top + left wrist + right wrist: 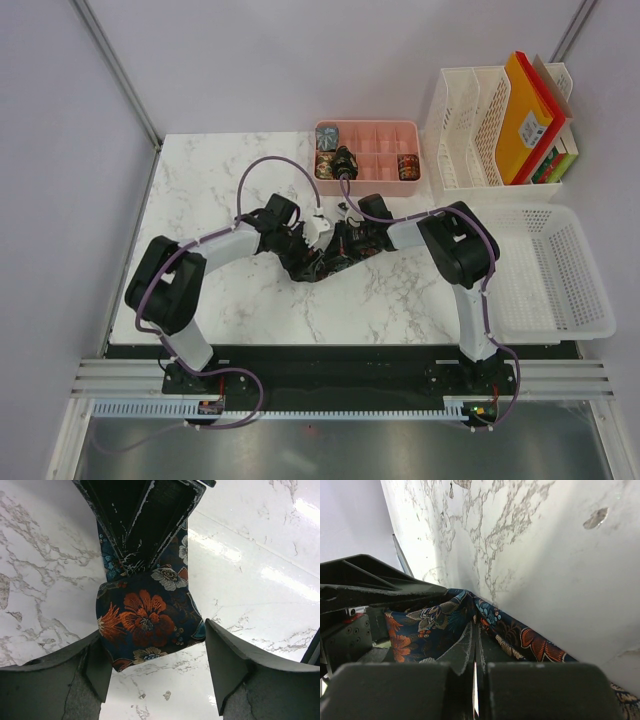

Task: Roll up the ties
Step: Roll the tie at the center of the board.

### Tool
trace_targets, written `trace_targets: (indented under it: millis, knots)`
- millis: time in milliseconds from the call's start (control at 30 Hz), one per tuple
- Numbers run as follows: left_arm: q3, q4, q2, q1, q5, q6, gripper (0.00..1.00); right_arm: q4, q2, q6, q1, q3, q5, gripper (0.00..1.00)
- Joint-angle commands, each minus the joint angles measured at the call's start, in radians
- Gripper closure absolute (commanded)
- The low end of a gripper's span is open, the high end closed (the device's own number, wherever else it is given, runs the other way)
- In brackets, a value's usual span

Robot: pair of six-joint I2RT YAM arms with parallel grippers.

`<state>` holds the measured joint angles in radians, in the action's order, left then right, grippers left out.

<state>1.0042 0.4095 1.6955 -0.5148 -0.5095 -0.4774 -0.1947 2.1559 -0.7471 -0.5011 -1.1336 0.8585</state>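
A dark navy tie (335, 262) with orange flowers lies mid-table, where both arms meet. In the left wrist view its folded end (145, 620) sits on the marble between the spread fingers (230, 665) of my left gripper (157, 665), which is open and touching it. My right gripper (475, 627) is shut, its black fingers (145, 525) lying along the tie. Fabric (535, 642) folds round both sides of the tips. I cannot tell whether any cloth is pinched between them. From above, the left gripper (312, 250) and the right gripper (345, 243) almost touch.
A pink compartment tray (368, 128) at the table's back edge holds rolled ties (346, 160). A white file rack (480, 130) with orange folders (525, 115) stands at back right. A white mesh basket (560, 270) lies on the right.
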Motion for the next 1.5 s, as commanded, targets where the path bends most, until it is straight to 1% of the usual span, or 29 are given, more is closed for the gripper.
trace_targets:
  millis: [0,133,167,200,300,367,467,500,600,700,833,967,1067,1133,1300,1333,1367,1433,1467]
  knots:
    - [0.033,-0.031,-0.034,-0.002,0.0,0.068,0.26,0.09,0.041,0.068,-0.004,0.035,-0.134,1.0]
    - [0.077,-0.043,-0.059,0.022,-0.007,0.106,0.34,0.086,0.038,0.066,-0.005,0.034,-0.133,1.0]
    - [0.089,-0.046,-0.059,0.024,0.008,0.143,0.37,0.083,0.038,0.066,-0.004,0.037,-0.133,1.0]
    - [0.115,-0.041,-0.05,0.025,0.015,0.158,0.41,0.083,0.041,0.068,-0.005,0.038,-0.133,1.0]
    - [0.129,-0.031,-0.045,0.027,0.014,0.189,0.51,0.081,0.044,0.069,-0.005,0.038,-0.133,1.0]
    - [0.123,-0.029,-0.046,0.027,0.031,0.192,0.51,0.08,0.039,0.071,-0.004,0.035,-0.133,1.0]
    - [0.091,-0.026,-0.059,0.027,0.046,0.189,0.24,0.08,0.041,0.066,-0.005,0.031,-0.133,1.0]
    - [0.056,-0.035,-0.068,0.027,0.039,0.183,0.15,0.078,0.041,0.068,-0.005,0.031,-0.133,1.0]
    - [0.025,-0.041,-0.083,0.024,0.025,0.161,0.1,0.077,0.041,0.063,-0.005,0.029,-0.134,1.0]
    - [0.024,-0.043,-0.057,0.022,0.054,0.134,0.1,0.077,0.044,0.063,-0.005,0.031,-0.138,1.0]
    - [0.01,-0.048,-0.036,-0.008,0.083,0.085,0.1,0.072,0.044,0.057,-0.007,0.031,-0.136,1.0]
    - [0.008,-0.047,-0.007,-0.025,0.085,0.079,0.19,0.072,0.044,0.058,-0.007,0.031,-0.134,1.0]
    - [-0.001,-0.064,0.0,-0.042,0.097,0.08,0.2,0.074,0.045,0.057,-0.005,0.031,-0.13,1.0]
    - [-0.004,-0.071,0.016,-0.054,0.109,0.08,0.24,0.072,0.048,0.055,-0.007,0.034,-0.128,1.0]
    - [-0.016,-0.069,0.044,-0.086,0.157,0.054,0.38,0.07,0.044,0.049,-0.007,0.032,-0.119,1.0]
    - [-0.018,-0.066,0.046,-0.091,0.172,0.053,0.42,0.07,0.045,0.051,-0.007,0.029,-0.116,1.0]
    - [-0.019,-0.061,0.047,-0.097,0.175,0.046,0.54,0.07,0.048,0.049,-0.007,0.028,-0.11,1.0]
    - [-0.032,-0.049,0.041,-0.102,0.199,0.025,0.65,0.074,0.051,0.045,-0.005,0.017,-0.104,1.0]
    - [-0.036,-0.044,0.038,-0.102,0.204,0.014,0.72,0.075,0.051,0.046,-0.005,0.012,-0.096,1.0]
